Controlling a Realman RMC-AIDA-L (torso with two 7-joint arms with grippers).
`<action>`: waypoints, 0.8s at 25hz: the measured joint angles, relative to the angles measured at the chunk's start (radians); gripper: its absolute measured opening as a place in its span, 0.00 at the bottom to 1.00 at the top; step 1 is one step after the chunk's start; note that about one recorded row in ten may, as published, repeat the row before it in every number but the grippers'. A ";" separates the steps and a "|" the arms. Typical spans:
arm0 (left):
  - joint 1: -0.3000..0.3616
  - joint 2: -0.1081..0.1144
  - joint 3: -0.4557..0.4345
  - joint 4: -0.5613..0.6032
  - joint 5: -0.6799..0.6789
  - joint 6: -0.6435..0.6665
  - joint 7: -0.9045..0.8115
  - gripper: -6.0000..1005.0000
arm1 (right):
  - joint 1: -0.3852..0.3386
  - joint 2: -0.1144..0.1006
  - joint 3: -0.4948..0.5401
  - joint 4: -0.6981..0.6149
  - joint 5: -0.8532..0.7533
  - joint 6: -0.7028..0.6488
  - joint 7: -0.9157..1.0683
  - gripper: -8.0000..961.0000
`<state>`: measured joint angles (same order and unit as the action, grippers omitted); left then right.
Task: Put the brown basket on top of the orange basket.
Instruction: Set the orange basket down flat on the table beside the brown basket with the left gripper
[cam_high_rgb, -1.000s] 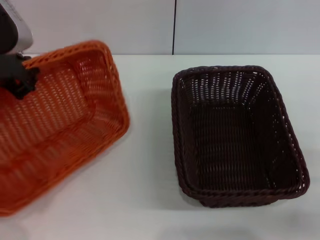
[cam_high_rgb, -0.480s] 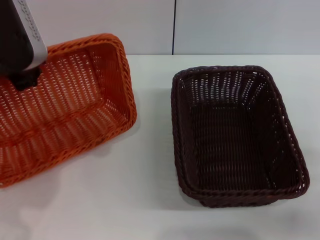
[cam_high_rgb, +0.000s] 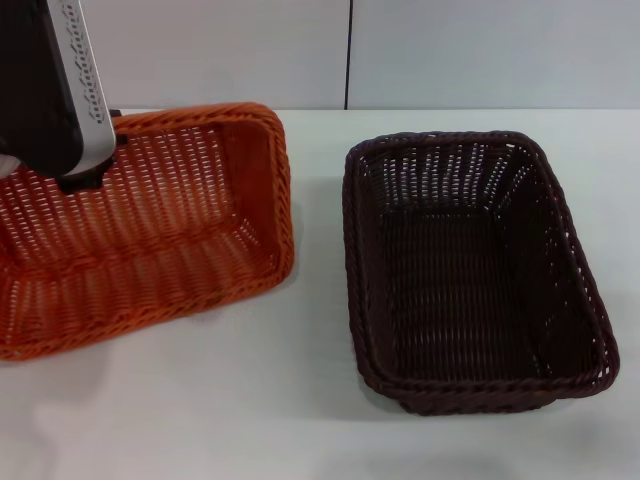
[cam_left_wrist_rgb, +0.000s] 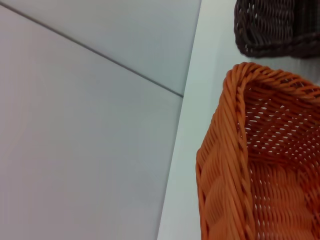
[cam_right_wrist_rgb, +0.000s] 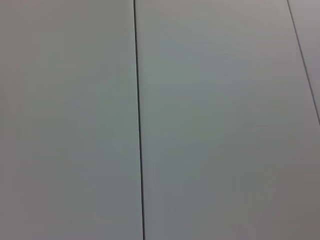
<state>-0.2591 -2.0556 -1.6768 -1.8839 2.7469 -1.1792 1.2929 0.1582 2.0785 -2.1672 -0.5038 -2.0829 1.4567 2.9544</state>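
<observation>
left gripper (cam_high_rgb: 75, 180) at the far rim of the orange basket (cam_high_rgb: 150, 240), stacking not yet done

its fingers are hidden behind the dark arm housing in the head view, and the left wrist view shows no fingers, so i cannot tell whether they are spread or pinching the weave. the arm comes down steeply from the upper left, its end meeting the basket's far long rim. the orange basket is tipped, its open side leaning toward the camera, on the left of the white table (cam_high_rgb: 300, 420). the brown basket (cam_high_rgb: 470, 270) sits flat on the right, just beside the orange one but apart from it, untouched. judging by this, the brown basket is neither lifted nor placed, so the main step remains. the right gripper is out of sight; its wrist view faces a plain wall.
</observation>
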 joint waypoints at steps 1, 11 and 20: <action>-0.010 0.000 -0.027 0.018 -0.036 -0.004 0.023 0.17 | 0.000 0.000 0.000 0.000 0.000 -0.001 0.000 0.73; -0.042 0.002 -0.201 0.088 -0.265 -0.132 0.211 0.18 | 0.000 0.000 -0.003 0.002 -0.004 -0.003 0.001 0.73; -0.064 0.004 -0.277 0.115 -0.341 -0.249 0.276 0.19 | 0.000 0.000 -0.014 0.002 -0.005 -0.007 0.002 0.73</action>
<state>-0.3228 -2.0517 -1.9535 -1.7693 2.4058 -1.4285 1.5685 0.1579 2.0784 -2.1811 -0.5017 -2.0878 1.4495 2.9560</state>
